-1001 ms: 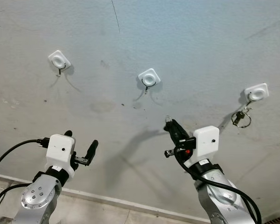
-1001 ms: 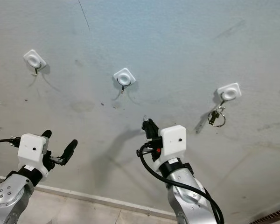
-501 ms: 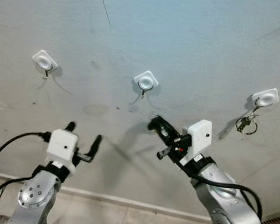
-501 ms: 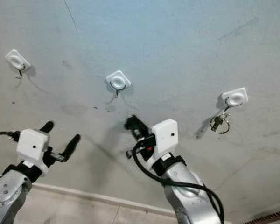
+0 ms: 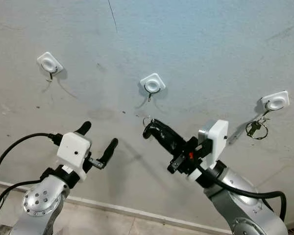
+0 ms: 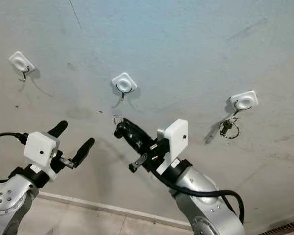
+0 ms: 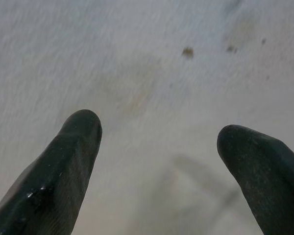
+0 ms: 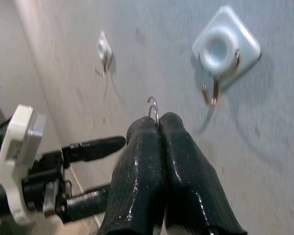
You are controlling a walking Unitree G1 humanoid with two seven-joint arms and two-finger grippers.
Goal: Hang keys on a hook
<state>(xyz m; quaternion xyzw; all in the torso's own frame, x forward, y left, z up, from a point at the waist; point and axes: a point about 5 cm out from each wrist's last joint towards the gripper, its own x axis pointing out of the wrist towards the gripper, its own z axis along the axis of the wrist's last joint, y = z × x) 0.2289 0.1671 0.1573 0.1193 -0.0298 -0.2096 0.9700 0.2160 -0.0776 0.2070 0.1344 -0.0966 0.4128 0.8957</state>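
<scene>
— Now then, right gripper [image 5: 148, 129] up near the wall [image 5: 196, 44], fingers clenched together on a thin key ring [image 8: 153, 108] poking out past the tips.
— Just below the middle hook [image 5: 152, 84]?
— Close under it, slightly to its left, not touching. Seen along the fingers: ring loop beside the hook's white square pad, a clear gap between them.
— Any keys dangling from that ring?
— Hard to say; hidden behind the fingers, possibly.
— And the left gripper [image 5: 99, 138]?
— Lower left, fingers [image 7: 71, 161] spread wide, nothing between them, pointed at bare stained wall.
— Other hooks?
— Left hook [image 5: 49, 64] bare. Right hook [image 5: 276, 101] already carrying a bunch of keys [image 5: 256, 128], hanging down against the wall, well apart from both grippers.
</scene>
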